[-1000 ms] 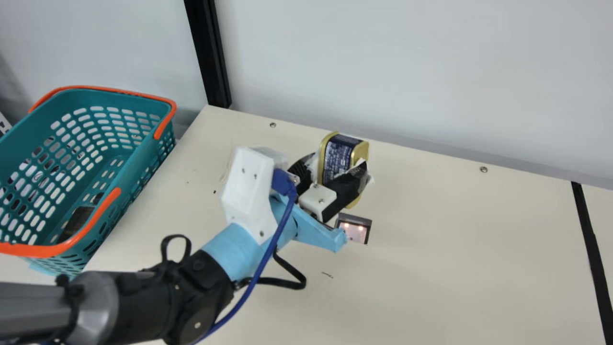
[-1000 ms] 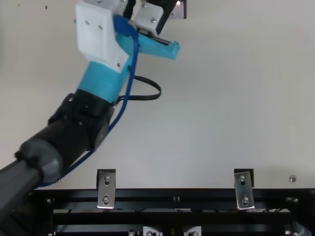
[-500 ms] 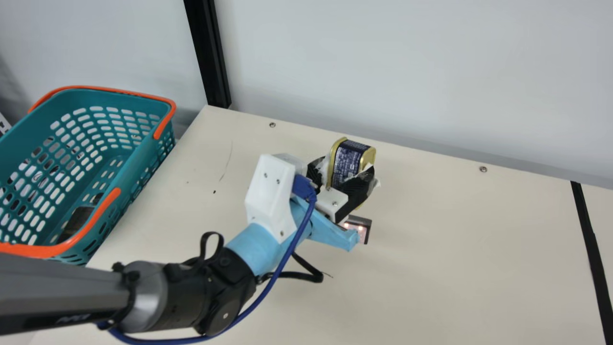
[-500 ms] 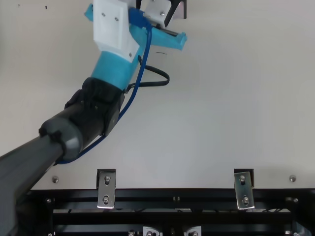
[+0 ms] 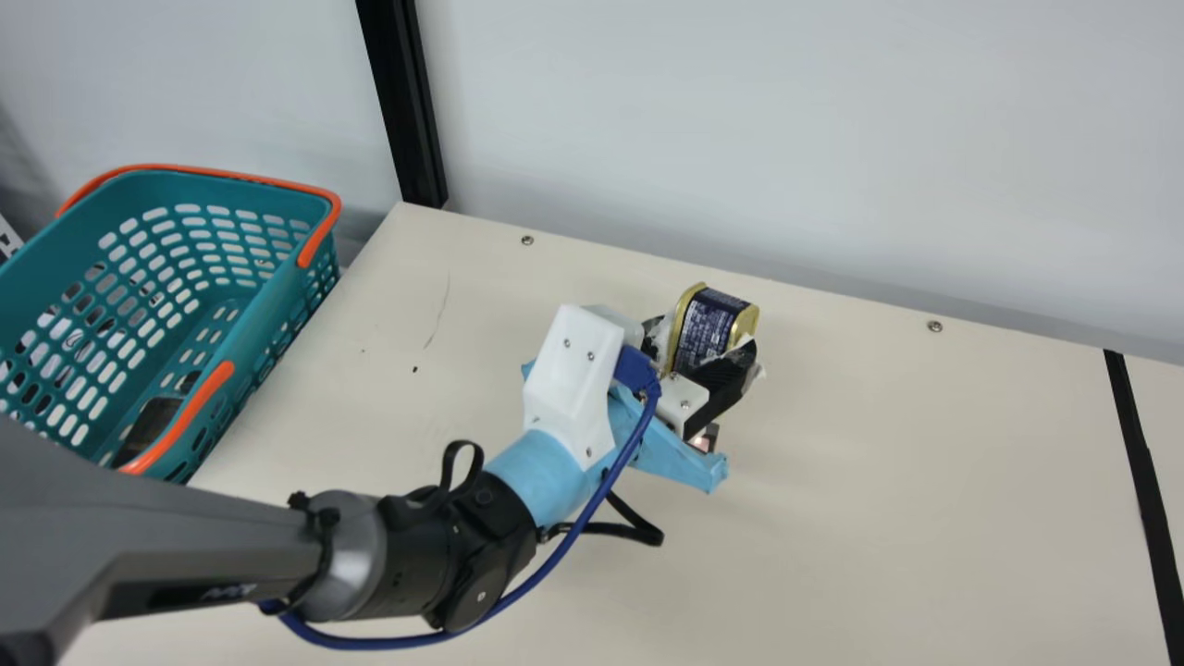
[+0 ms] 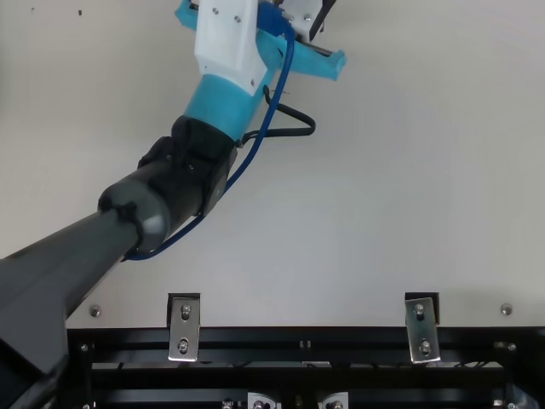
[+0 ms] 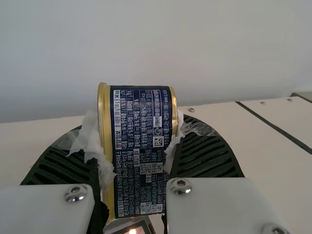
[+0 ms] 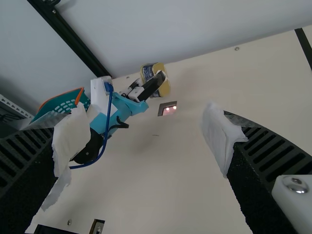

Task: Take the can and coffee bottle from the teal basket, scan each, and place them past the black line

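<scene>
My left gripper [image 5: 698, 365] is shut on the blue and gold can [image 5: 710, 326], held above the table beside the lit scanner [image 5: 706, 438], which the gripper partly hides. In the left wrist view the can [image 7: 141, 146] stands between both ribbed fingers of my left gripper [image 7: 139, 151], its printed side toward the camera. The teal basket [image 5: 264, 305] is at the main view's left, with a dark item [image 5: 153, 427] low inside it. My right gripper [image 8: 141, 141] is open with nothing between its fingers; the scanner [image 8: 167, 108] shows beyond them. The black line [image 5: 1142, 462] crosses the table at far right.
A pale wall [image 5: 795, 129] rises behind the table's rear edge, with a black post [image 5: 398, 102] at the back left corner. A black frame rail [image 6: 298, 338] with metal brackets runs along the table's near side in the top view.
The left arm has moved rightward and slightly toward the table's near side, carrying the can along. Its gripper now covers more of the scanner in the main view.
</scene>
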You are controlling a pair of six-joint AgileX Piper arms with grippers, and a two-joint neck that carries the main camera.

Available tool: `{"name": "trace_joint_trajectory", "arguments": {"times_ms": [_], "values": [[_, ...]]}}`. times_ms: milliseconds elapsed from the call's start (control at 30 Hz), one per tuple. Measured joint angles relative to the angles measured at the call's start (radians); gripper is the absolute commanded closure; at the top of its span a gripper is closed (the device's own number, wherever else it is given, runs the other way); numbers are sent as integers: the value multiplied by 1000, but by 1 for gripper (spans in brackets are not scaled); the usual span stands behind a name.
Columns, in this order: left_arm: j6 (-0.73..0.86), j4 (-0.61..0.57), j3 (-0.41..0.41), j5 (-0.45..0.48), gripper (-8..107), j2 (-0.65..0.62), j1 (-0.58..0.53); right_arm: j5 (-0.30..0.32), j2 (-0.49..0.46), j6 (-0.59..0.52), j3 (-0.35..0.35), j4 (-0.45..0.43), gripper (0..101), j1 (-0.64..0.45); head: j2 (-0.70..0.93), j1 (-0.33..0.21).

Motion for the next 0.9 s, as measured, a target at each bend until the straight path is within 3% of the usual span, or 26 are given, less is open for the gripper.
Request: {"name": "trace_joint_trajectory", "arguments": {"times_ms": [267,600,900], "values": [[49,73,-51,102,89,-121,57,0,0,0,0,0,0,0,0,0],[98,196,-118,363,89,-338,189,0,0,0,0,0,0,0,0,0],[96,195,-118,401,89,-345,191,0,0,0,0,0,0,0,0,0]]}}
